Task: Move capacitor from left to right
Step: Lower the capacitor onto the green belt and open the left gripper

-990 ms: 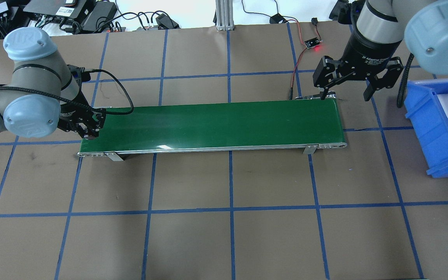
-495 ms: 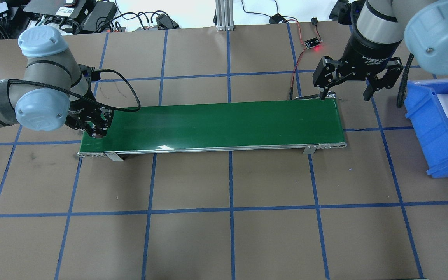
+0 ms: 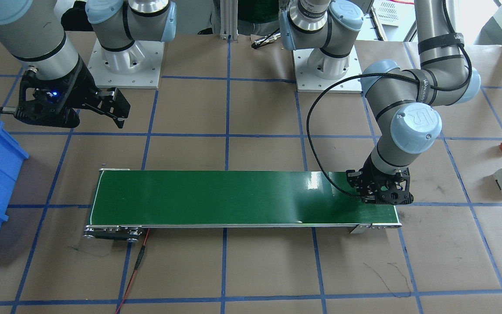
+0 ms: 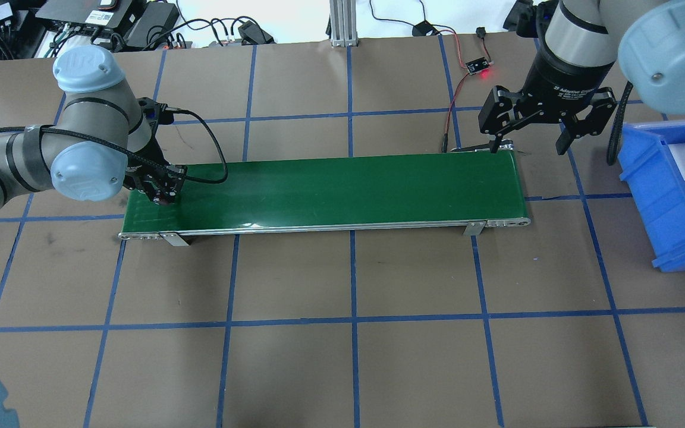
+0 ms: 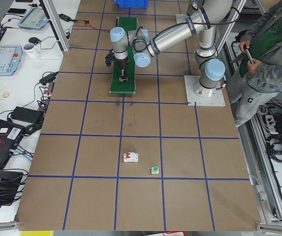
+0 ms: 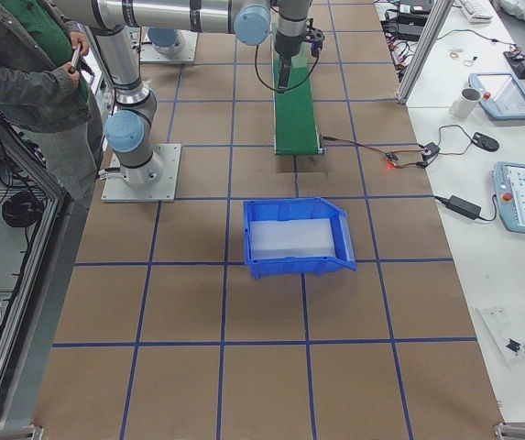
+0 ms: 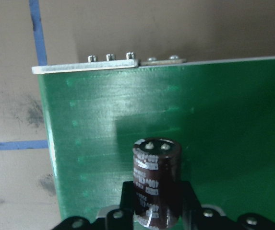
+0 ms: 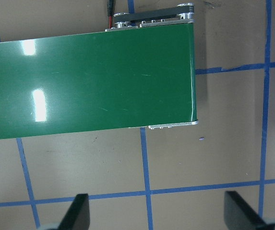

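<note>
Left jaws pinch glossy maroon cylindrical capacitor [image 7: 155, 184] over smooth green belt [image 7: 223, 120].

Illumination is bright, even and from overhead. Glare patches lie on the green conveyor belt [image 8: 79, 62]. Faint, soft shadows fall on the worktop [image 4: 342, 356] beside the belt. The left wrist view is slightly soft, and there the capacitor [image 7: 156, 177] shadows the belt.

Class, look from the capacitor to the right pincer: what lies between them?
Only the green belt, its top bare, runs from the capacitor in the left pincer toward the right pincer, as the overhead view shows.
</note>
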Robot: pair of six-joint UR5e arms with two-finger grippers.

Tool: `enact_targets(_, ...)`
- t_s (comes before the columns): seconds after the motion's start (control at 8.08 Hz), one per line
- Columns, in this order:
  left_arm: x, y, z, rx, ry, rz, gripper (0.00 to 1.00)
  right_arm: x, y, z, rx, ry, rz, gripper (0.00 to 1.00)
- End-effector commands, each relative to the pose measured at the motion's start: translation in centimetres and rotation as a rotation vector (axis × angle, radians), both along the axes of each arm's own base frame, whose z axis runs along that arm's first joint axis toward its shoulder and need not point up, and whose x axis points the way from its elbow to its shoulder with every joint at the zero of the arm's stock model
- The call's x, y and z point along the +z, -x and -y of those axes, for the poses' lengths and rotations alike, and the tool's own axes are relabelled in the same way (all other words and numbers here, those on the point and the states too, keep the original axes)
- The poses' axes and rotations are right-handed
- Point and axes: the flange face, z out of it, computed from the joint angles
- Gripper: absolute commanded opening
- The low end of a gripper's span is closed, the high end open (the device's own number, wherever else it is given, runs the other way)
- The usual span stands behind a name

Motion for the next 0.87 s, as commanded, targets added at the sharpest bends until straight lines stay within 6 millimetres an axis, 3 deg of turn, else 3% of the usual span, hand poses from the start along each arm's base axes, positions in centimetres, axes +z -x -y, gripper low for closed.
enact_targets(0.0,-0.20,0.77,0.28,-0.053,0.011,-0.001,0.00,0.00,0.00,0.00,0.000,0.000,0.000,1.00)
enact_targets(0.12,-0.13,0.77,0.25,-0.053,0.011,-0.001,0.04,-0.08,0.02,0.04,0.001,-0.002,-0.001,1.00)
enact_targets(0.37,-0.28,0.79,0.21,-0.053,0.008,-0.003,0.25,0.00,0.15,0.02,-0.001,0.000,-0.008,1.00)
enact_targets(0.62,-0.54,0.83,0.26,-0.053,0.004,-0.008,0.27,0.00,0.15,0.01,-0.001,0.000,-0.008,1.00)
enact_targets(0.74,-0.54,0.75,0.27,-0.051,0.004,-0.008,0.40,-0.08,0.16,0.06,-0.001,-0.002,-0.008,1.00)
